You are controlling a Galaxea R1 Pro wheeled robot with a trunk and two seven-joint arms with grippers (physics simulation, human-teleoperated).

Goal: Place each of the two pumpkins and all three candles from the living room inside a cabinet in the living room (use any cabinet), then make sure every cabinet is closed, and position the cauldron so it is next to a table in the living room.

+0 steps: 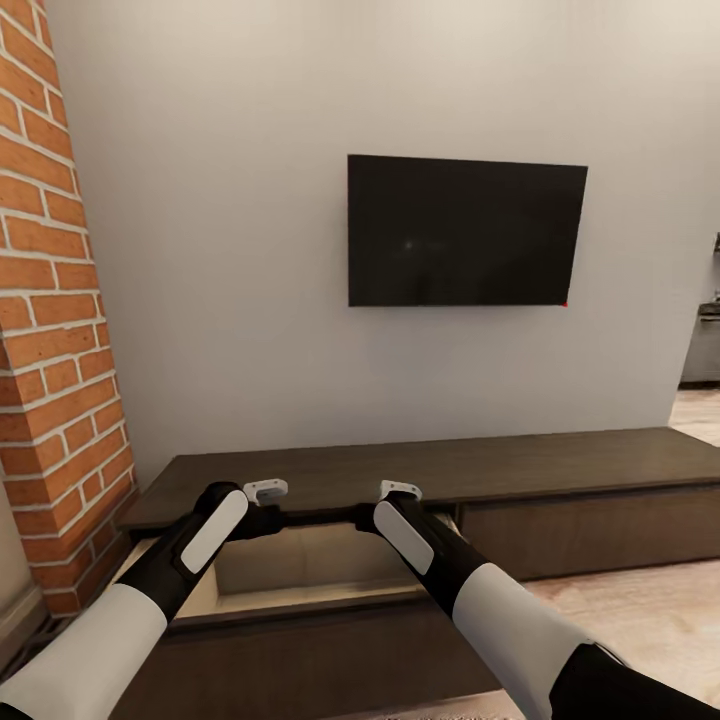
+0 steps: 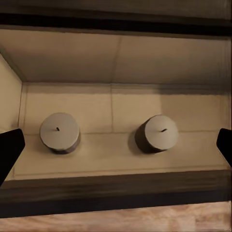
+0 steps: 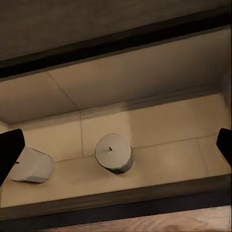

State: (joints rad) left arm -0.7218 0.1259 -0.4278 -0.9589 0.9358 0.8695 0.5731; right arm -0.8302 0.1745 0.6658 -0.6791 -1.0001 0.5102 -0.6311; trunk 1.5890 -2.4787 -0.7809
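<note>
Below your 2 forearms, the cabinet (image 1: 560, 470) has 1 drawer pulled out, and both arms hang over its tan interior. The left wrist view shows 2 candles standing upright on the drawer floor, 1 (image 2: 59, 132) nearer the side wall and the other (image 2: 157, 133) well apart from it. The right wrist view shows the same pair, 1 (image 3: 114, 153) central and 1 (image 3: 32, 165) partly behind a fingertip.

Your left gripper (image 2: 116, 145) is released and spread wide, its dark tips at the picture's edges with nothing between them. The right gripper (image 3: 116, 145) is likewise spread and empty.

With only 2 candles visible here, the third candle and both pumpkins seem still to be fetched, so don't treat this drawer as finished.

The main risk is your withdrawal. Both wrists sit low over the drawer; pull them back without rising first, and a finger or forearm could clip the dark front lip (image 2: 116, 193) or knock a candle over.

Push the drawer shut too sharply and the candles may topple or roll.
</note>
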